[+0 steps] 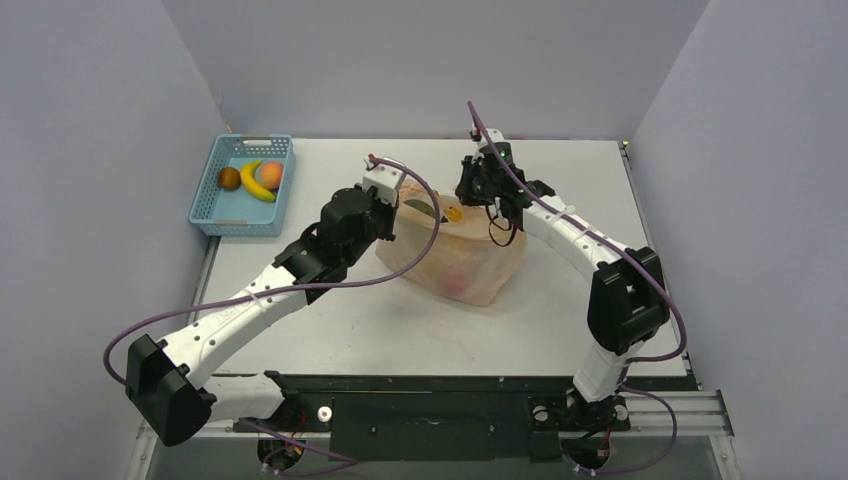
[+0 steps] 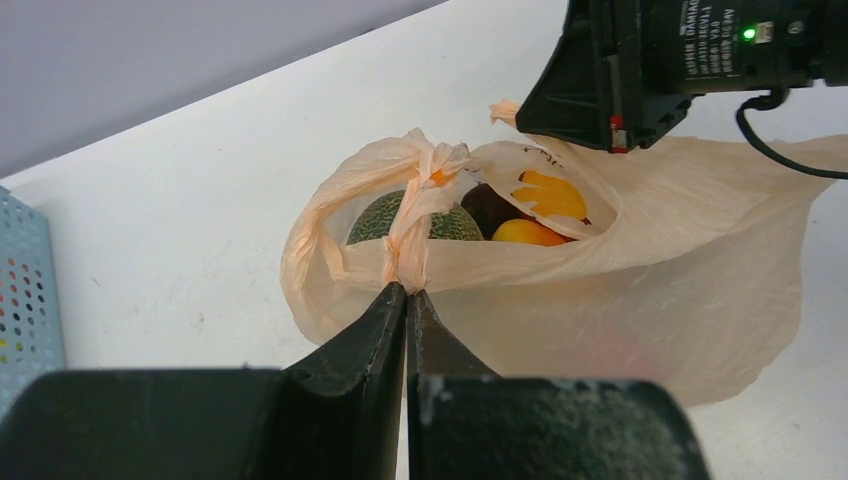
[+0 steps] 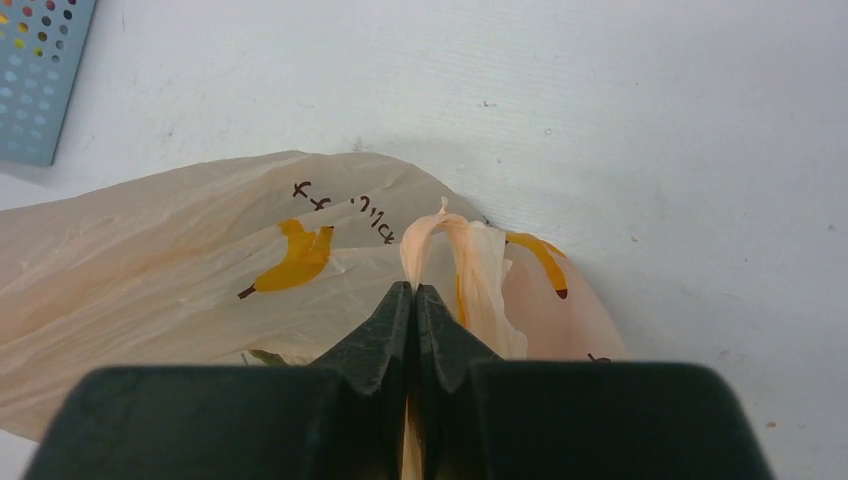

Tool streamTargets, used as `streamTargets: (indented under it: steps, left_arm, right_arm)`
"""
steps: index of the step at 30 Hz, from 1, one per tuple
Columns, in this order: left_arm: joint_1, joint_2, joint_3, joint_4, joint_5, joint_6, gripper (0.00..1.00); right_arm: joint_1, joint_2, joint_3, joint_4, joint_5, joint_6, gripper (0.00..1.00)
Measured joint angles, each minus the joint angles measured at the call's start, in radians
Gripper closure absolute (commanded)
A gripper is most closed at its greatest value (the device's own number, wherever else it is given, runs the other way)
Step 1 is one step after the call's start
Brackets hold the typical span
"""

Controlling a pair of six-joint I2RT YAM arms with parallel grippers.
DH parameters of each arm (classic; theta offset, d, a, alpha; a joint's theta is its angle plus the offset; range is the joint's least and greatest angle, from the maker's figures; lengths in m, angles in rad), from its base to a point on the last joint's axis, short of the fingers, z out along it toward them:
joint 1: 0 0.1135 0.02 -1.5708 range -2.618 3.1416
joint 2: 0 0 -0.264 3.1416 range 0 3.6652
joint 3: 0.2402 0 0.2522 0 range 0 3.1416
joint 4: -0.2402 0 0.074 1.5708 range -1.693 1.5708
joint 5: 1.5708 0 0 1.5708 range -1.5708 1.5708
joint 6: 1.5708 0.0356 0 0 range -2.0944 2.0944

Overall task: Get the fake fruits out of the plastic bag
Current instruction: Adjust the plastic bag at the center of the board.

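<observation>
On the table (image 1: pixel 330 325), the left gripper (image 2: pixel 406 290) and right gripper (image 3: pixel 413 290) each pinch the plastic bag (image 1: pixel 455 265) to open it; next, I think 1 must reach for the fake fruits (image 2: pixel 525 232) inside.

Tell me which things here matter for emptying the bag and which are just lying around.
Job: plastic bag; melon and orange fruit inside it; left gripper and right gripper, jaws shut on its handles.
Lying about: blue basket, a banana in it.
</observation>
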State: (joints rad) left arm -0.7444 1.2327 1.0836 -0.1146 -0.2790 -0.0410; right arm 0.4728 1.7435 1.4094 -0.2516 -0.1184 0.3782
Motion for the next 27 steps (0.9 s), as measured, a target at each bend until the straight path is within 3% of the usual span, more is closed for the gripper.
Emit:
streamTargets:
  steps: [8, 11, 15, 19, 22, 27]
  left_arm:
    - [0.010, 0.005, 0.014, -0.056, -0.084, -0.056, 1.00]
    - [0.053, 0.052, 0.102, -0.138, -0.048, -0.129, 1.00]
    - [0.189, 0.114, 0.201, -0.183, 0.107, -0.259, 1.00]
    - [0.374, 0.186, 0.276, -0.175, 0.375, -0.422, 1.00]
    - [0.497, 0.281, 0.328, -0.100, 0.592, -0.580, 1.00]
    - [0.607, 0.440, 0.360, 0.081, 0.831, -0.848, 1.00]
  right_arm:
    - [-0.031, -0.122, -0.002, 0.011, 0.003, 0.078, 1.00]
    - [-0.079, -0.195, -0.002, 0.042, -0.031, 0.144, 1.00]
    - [-0.140, -0.237, -0.002, 0.082, -0.084, 0.217, 1.00]
    - [-0.174, -0.238, 0.000, 0.093, -0.121, 0.259, 1.00]
    - [-0.201, -0.210, 0.068, 0.084, -0.159, 0.290, 1.00]
    - [-0.257, -0.129, 0.264, 0.109, -0.222, 0.351, 1.00]
